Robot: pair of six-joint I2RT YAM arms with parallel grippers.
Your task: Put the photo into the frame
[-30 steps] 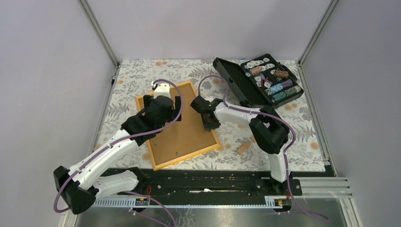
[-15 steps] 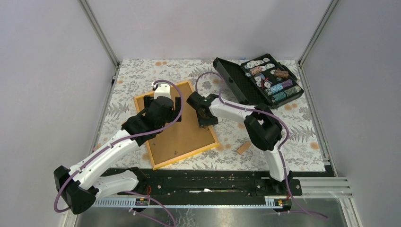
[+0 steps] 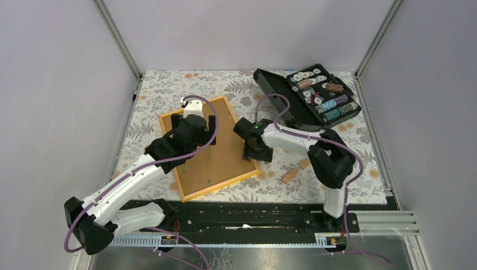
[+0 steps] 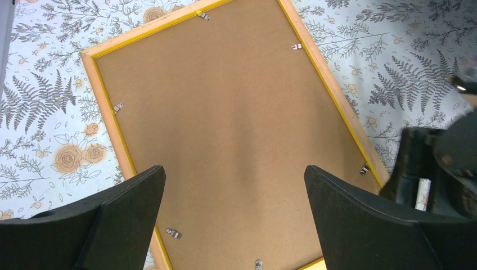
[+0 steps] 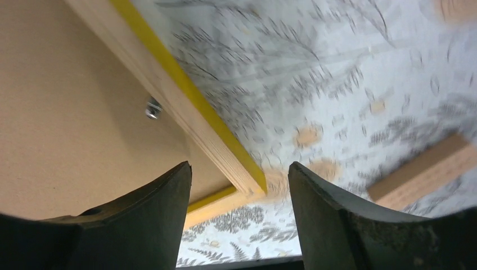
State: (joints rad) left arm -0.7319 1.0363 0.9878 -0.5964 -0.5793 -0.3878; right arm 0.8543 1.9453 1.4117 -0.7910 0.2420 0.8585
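The frame point(image 3: 216, 163) lies face down on the floral cloth, its brown backing board up and its orange-yellow border showing all round. My left gripper point(image 3: 194, 121) hovers over the frame's far half; in the left wrist view the frame's board point(image 4: 236, 112) fills the gap of the wide-open left gripper point(image 4: 234, 171). My right gripper point(image 3: 256, 151) is at the frame's right edge near its near-right corner. In the right wrist view the right gripper point(image 5: 239, 166) is open over that corner of the frame point(image 5: 197, 126), holding nothing. The photo is not in view.
An open black case of chips point(image 3: 315, 95) stands at the back right. A small wooden block point(image 3: 290, 175) lies right of the frame, the same block point(image 5: 427, 174) showing in the right wrist view. Small metal clips point(image 4: 296, 46) dot the backing board's edge.
My right gripper has slid along the frame's right edge toward the near corner and opened wider. The left arm and the frame have stayed put.
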